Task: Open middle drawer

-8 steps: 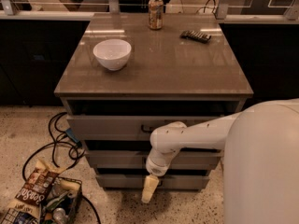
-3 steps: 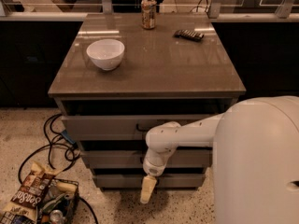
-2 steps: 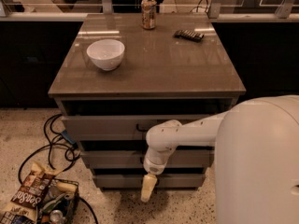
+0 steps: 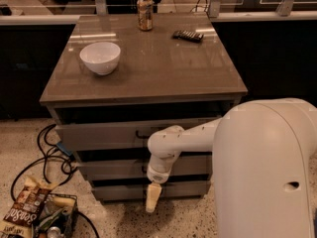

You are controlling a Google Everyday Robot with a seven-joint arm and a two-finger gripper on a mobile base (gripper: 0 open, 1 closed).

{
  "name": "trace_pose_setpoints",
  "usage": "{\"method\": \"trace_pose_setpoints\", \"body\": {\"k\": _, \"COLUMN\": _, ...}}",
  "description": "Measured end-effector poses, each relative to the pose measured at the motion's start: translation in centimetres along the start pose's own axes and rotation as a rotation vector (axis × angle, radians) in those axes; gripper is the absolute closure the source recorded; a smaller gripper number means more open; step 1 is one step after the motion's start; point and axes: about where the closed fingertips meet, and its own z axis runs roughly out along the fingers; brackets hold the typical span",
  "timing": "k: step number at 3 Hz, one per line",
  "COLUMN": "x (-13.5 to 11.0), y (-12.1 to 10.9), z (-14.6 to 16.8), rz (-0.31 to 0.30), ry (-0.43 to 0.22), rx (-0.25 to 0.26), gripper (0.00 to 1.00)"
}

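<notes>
An office-like test space: drawer cabinet (image 4: 163,68), loose floor cables (image 4: 47,155), pincer (image 4: 153,198) low before the bottom drawer (image 4: 119,191).

The white rounded robot arm (image 4: 198,134) reaches leftward from the bulky white body (image 4: 262,172) and bends down at a cylindrical wrist (image 4: 159,168). Its cream-coloured end effector (image 4: 152,198) hangs low beneath the wrist, pointing downward.

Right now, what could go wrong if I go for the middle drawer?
The gripper hangs low, before the bottom drawer, so it could catch the wrong one. The arm hides the centre of the middle drawer, so its handle is only partly seen. Cables by the cabinet could snag if you drive closer.
</notes>
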Motion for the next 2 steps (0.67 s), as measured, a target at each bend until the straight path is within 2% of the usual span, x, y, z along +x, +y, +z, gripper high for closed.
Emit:
{"method": "trace_pose_setpoints", "body": {"k": 1, "x": 0.0, "y": 0.0, "z": 0.01, "rz": 0.0, "ry": 0.0, "rx": 0.0, "gripper": 0.0}}
{"method": "trace_pose_setpoints", "body": {"k": 2, "x": -0.91, "y": 0.15, "z": 0.54, "rz": -0.037, "ry": 0.016, "rx": -0.02, "gripper": 0.0}}
